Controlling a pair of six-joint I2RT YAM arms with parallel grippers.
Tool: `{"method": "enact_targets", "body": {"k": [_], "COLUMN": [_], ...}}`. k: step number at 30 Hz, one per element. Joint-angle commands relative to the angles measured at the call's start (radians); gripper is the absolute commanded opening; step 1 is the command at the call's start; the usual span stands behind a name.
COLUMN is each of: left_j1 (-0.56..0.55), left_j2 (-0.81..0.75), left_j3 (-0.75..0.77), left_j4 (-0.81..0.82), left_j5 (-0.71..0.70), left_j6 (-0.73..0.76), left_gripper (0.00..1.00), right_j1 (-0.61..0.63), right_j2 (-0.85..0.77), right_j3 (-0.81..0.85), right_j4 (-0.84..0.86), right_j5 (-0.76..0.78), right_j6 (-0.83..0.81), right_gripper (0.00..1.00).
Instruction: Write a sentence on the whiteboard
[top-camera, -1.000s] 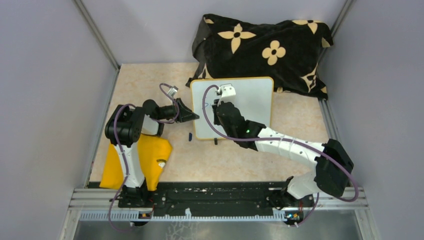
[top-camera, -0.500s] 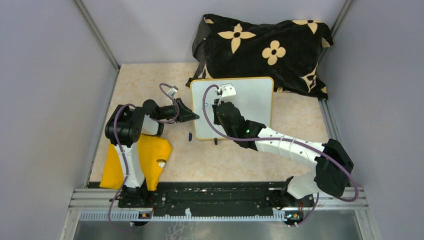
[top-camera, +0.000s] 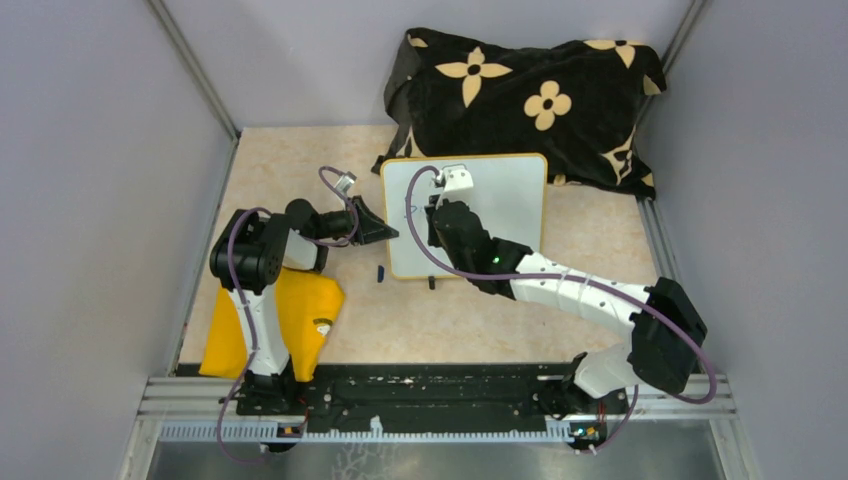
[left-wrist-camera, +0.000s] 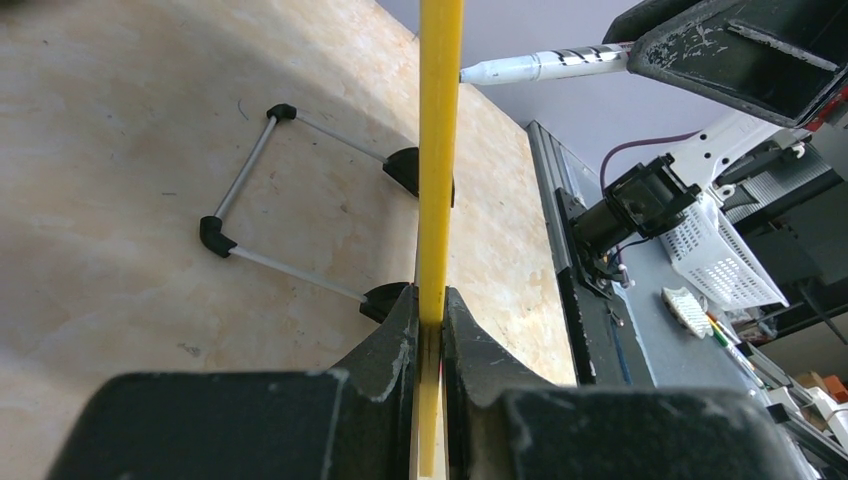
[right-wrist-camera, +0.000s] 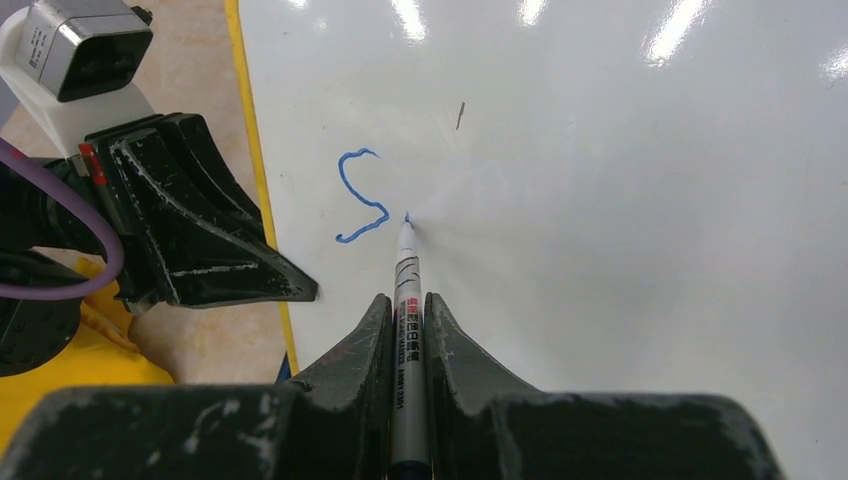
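Right gripper (right-wrist-camera: 405, 300) is clamped on a slim white marker (right-wrist-camera: 405, 350), both jaws pressed against the barrel. Its arm reaches from the near right corner of the counter toward the left, forearm low, wrist pitched down over the whiteboard (top-camera: 505, 200). The marker tip touches the glossy white surface just right of a blue S-shaped stroke (right-wrist-camera: 360, 195). Left gripper (left-wrist-camera: 430, 300) is closed on the board's thin yellow-orange rim at its left edge. That arm is folded at the elbow, with the forearm level and pointing right. The board is flat, rectangular and round-cornered. It lies mid-counter toward the far edge, just beside a black flowered cloth (top-camera: 530, 95).
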Motion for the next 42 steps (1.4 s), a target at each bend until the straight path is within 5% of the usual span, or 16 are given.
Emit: {"method": "enact_targets", "body": {"k": [1, 42], "left_j1": [-0.010, -0.010], "left_j2": [0.028, 0.030], "left_j3": [0.009, 0.011], "left_j4": [0.242, 0.243], "left_j5": [0.012, 0.012], "left_j6": [-0.010, -0.013], "left_gripper": [0.00, 0.00], "right_j1": [-0.031, -0.041], "right_j2": [0.008, -0.069], "right_j3": [0.054, -0.071], "right_j4": [0.021, 0.004], "right_j5": [0.050, 0.021], "right_j6": [-0.011, 0.027], "right_gripper": [0.00, 0.00]}}
